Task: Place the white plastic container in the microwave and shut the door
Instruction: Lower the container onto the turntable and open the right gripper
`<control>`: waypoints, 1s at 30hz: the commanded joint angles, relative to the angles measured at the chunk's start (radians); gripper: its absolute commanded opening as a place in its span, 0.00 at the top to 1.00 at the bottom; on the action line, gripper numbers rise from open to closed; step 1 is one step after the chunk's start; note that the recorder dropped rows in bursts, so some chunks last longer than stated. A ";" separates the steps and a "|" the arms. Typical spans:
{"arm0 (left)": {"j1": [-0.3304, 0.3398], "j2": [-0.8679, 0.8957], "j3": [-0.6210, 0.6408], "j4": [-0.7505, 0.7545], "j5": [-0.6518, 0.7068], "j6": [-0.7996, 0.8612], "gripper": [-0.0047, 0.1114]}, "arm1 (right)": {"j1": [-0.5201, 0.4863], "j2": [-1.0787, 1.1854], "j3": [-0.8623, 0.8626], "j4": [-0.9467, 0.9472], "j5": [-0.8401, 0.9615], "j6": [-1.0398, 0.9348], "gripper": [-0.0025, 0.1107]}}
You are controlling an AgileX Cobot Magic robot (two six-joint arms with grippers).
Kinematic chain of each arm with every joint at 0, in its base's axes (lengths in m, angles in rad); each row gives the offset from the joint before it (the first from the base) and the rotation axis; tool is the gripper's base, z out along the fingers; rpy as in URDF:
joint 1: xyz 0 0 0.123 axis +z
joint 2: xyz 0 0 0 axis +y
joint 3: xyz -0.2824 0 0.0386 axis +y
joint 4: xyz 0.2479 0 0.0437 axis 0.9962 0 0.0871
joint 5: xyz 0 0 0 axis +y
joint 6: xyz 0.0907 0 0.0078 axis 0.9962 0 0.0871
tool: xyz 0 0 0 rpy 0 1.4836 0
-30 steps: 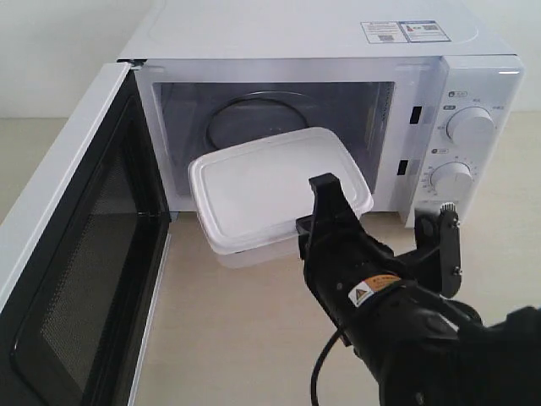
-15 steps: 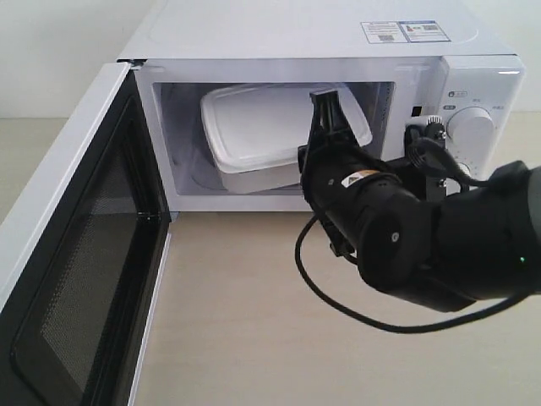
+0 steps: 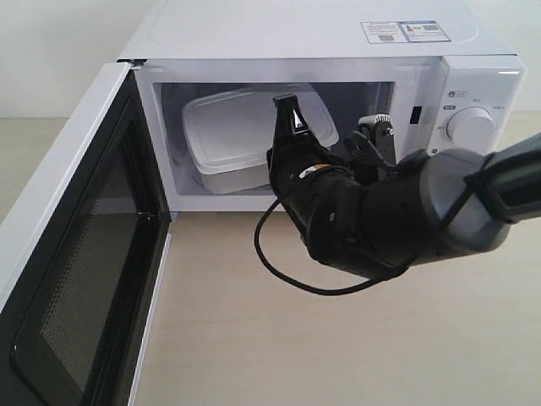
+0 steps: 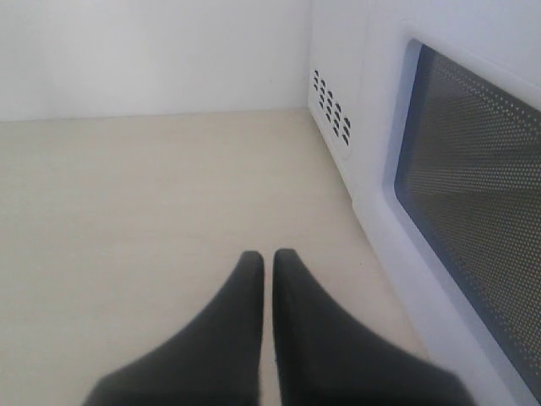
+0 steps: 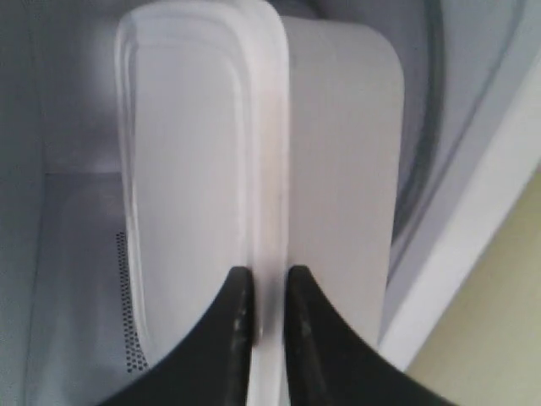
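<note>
The white plastic container (image 3: pixel 232 135) is inside the cavity of the white microwave (image 3: pixel 304 42), tilted, its lid facing out. My right gripper (image 3: pixel 289 127) is shut on the rim of the white plastic container (image 5: pixel 194 169); its two black fingers (image 5: pixel 234 313) pinch the lid edge. The door (image 3: pixel 76 254) hangs wide open at the left, dark mesh window showing. In the left wrist view my left gripper (image 4: pixel 268 258) is shut on nothing above the table, beside the door (image 4: pixel 473 194). The left arm does not show in the exterior view.
Two round dials (image 3: pixel 469 125) sit on the microwave's right panel, the lower one hidden by my right arm. A black cable (image 3: pixel 279 271) loops under that arm over the beige table (image 3: pixel 254 338). Stickers (image 3: pixel 406 31) lie on the microwave's top.
My right gripper has carried the container up from in front of the opening into the cavity, then further left and deeper. The door has not moved.
</note>
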 commanded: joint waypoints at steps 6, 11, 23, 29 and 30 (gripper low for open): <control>0.003 -0.003 0.004 -0.008 0.001 -0.012 0.92 | -0.025 0.046 -0.030 -0.015 -0.071 0.000 0.98; 0.003 -0.003 0.004 -0.008 0.001 -0.012 0.92 | -0.049 0.048 -0.030 -0.012 -0.090 0.002 0.98; 0.003 -0.003 0.004 -0.008 0.001 -0.012 0.92 | -0.065 0.048 -0.030 -0.017 -0.064 0.034 0.98; 0.003 -0.003 0.004 -0.008 0.001 -0.012 0.92 | -0.065 0.048 -0.030 -0.022 -0.042 0.034 0.98; 0.003 -0.003 0.004 -0.008 0.001 -0.012 0.92 | -0.065 0.048 -0.030 -0.024 -0.044 0.034 0.98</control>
